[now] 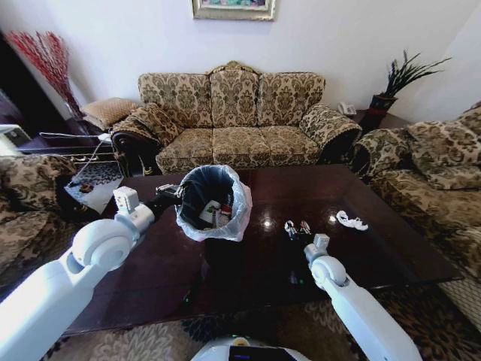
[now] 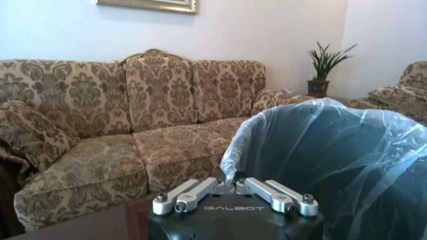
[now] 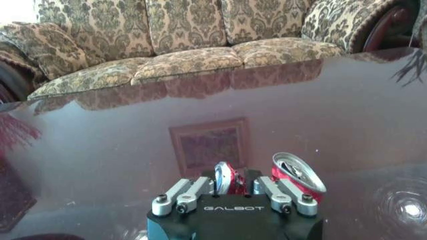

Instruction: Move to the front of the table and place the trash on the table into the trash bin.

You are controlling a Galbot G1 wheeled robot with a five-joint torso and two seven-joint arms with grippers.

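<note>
On the glossy dark brown wooden table [image 1: 391, 248]: right gripper [image 3: 233, 181] closing on a crushed red-and-silver can [image 3: 225, 177].
Left gripper [image 2: 232, 181] pinches the whitish bag rim of the round black trash bin [image 1: 213, 201]. Second crushed can [image 3: 298, 175] touches alongside; lifting may knock it away. White crumpled wrapper [image 1: 351, 220] remains.

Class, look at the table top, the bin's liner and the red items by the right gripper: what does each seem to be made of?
Table: glossy dark wood, mirroring the sofa.
Bin liner: thin translucent plastic film, crinkled over the rim.
Red cans: apparently crushed metal, with a shiny silver top.
</note>
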